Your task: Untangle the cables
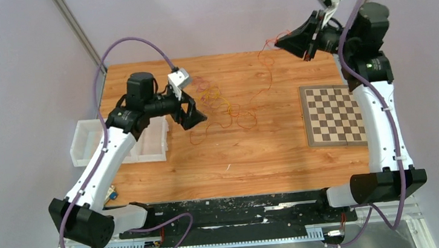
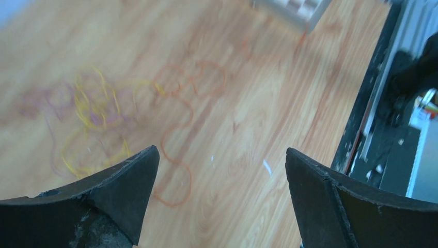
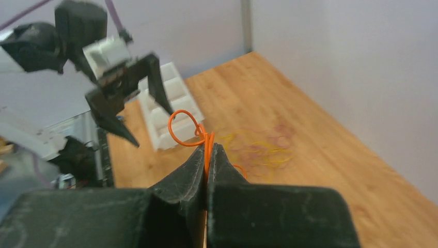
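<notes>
The cables [image 1: 222, 102] lie in a loose, curly tangle on the wooden table [image 1: 239, 164], around its middle and a little toward the far side. All are thin and wiry, much thinner than a gripper finger. In the left wrist view, which is blurred, yellow strands [image 2: 93, 108] coil tightly together with faint pink ones [image 2: 54, 98] looping through and around them, and wider orange loops spread out to one side.

1 orange cable [image 1: 271, 76] rises out of the tangle toward the far right. The right gripper [image 1: 279, 42] is raised above the far right of the table, and its 2 fingers are pressed together on this cable. In the right wrist view the strand runs up between the closed fingertips of the right gripper [image 3: 207, 150] and curls into a small round loop just beyond them.

The left gripper [image 1: 191, 111] hangs just left of the tangle, off the table, its fingers spread wide and holding nothing.

A white compartment bin [image 1: 94, 142] sits at the left edge of the table, and a chessboard [image 1: 333, 115] lies on the right.
</notes>
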Motion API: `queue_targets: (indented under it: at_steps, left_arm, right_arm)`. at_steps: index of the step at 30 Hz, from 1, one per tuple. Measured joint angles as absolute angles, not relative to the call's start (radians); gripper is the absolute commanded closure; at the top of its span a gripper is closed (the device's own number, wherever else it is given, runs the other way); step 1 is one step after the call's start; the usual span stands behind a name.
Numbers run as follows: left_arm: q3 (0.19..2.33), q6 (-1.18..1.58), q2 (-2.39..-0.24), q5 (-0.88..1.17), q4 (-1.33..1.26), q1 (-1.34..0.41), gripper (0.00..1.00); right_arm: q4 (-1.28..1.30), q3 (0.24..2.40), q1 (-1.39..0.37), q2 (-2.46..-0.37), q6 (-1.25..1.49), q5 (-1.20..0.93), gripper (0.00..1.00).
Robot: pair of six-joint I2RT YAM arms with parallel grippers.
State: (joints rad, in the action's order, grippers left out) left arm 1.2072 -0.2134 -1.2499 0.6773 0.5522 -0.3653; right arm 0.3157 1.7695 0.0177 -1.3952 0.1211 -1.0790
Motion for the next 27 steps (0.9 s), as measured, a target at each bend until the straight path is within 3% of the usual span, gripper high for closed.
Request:
queue_targets:
  at_steps: [8, 18, 22, 27]
  left_arm:
    - [1.452, -0.088, -1.198, 0.749, 0.446, -0.485, 0.07]
    - [1.512, -0.03, -1.33, 0.729, 0.45, -0.59, 0.21]
    - [1.516, -0.022, -1.376, 0.726, 0.456, -0.612, 0.35]
    - [1.603, -0.026, -1.431, 0.734, 0.519, -0.634, 0.73]
  right_arm:
    - [0.329, 1.521, -0.214, -1.38, 0.13, -1.18, 1.0]
    - [0.332, 1.449, -0.312, -1.347, 0.124, -1.216, 1.0]
    - [0.332, 1.433, -0.333, -1.343, 0.12, -1.222, 1.0]
    - [0.333, 1.427, -0.345, -1.343, 0.107, -1.222, 1.0]
